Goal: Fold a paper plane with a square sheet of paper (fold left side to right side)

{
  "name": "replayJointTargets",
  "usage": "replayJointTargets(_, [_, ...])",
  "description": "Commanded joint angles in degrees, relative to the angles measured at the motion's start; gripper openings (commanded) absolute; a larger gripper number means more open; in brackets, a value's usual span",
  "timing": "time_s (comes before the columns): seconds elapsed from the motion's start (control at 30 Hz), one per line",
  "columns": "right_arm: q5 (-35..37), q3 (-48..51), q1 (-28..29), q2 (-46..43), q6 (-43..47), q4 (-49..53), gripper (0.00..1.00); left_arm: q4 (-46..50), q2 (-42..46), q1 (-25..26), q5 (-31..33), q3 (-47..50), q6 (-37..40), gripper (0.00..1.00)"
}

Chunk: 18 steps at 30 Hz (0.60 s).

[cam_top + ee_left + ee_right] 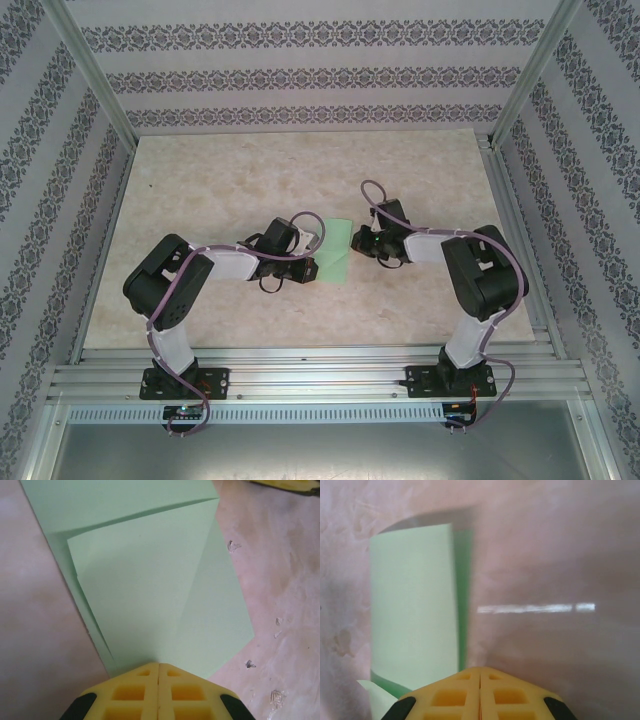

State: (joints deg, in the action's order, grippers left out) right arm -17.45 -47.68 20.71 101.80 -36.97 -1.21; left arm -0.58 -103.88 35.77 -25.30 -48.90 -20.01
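Left hand (159, 666) clenched on folded square sheet of paper (150, 580), right hand (480, 670) clenched beside it

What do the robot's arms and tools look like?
The left arm and right arm have bulky black joints, white links and lilac-grey cables looping alongside. The left tool and right tool have yellow fingers moulded with rectangular recesses, black at the outer corners.

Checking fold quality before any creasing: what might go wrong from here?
1. Left wrist view: the top flap of the square sheet of paper sits skewed over the lower layer, so pressing with the shut left tool may set a crooked crease.
2. Right wrist view: the sheet seems lifted near the shut right tool; it may spring open.
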Motion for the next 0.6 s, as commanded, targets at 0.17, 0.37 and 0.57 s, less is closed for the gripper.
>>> replayJointTargets(0.17, [1.3, 2.8, 4.8, -9.7, -3.3, 1.1, 0.09, 9.3, -0.9, 0.6, 4.9, 2.8, 0.3, 0.08])
replayJointTargets(0.37, [-0.3, 5.1, 10.8, -4.2, -14.4, -9.8, 0.09, 9.3, -0.9, 0.9, 5.0, 2.5, 0.1, 0.08])
replayJointTargets(0.57, [1.5, 4.2, 11.7, 1.7, -15.7, -10.3, 0.09, 9.5, -0.7, 1.1, 4.8, 2.1, 0.3, 0.1])
